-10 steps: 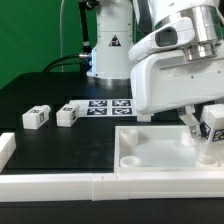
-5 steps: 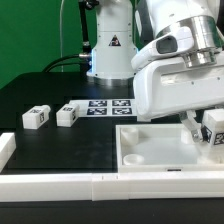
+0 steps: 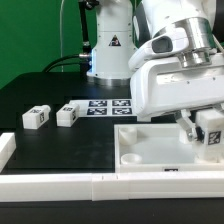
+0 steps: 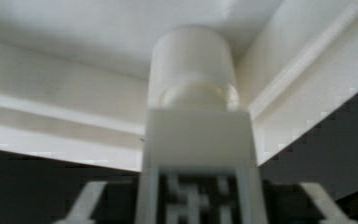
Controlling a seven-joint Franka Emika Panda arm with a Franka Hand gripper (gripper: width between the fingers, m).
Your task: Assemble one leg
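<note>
A leg (image 3: 209,128), a stubby white block with a black-and-white marker, stands upright in the near right corner of the large white tray-like piece (image 3: 150,150). My gripper (image 3: 205,132) is around its upper part. In the wrist view the leg (image 4: 197,110) runs from between my fingers (image 4: 94,198) into the tray's corner. A dark gap shows on each side of it, but the jaws are closed on it. Two more legs (image 3: 35,117) (image 3: 67,115) lie on the black table at the exterior view's left.
The marker board (image 3: 105,106) lies at the back middle of the table. White border bars (image 3: 60,183) run along the front edge, with a short one at the left (image 3: 6,148). The robot base (image 3: 108,45) stands behind.
My hand has shifted and turned slightly toward the exterior view's left over the leg. The leg stays in the tray's corner. The two loose legs have not moved.
</note>
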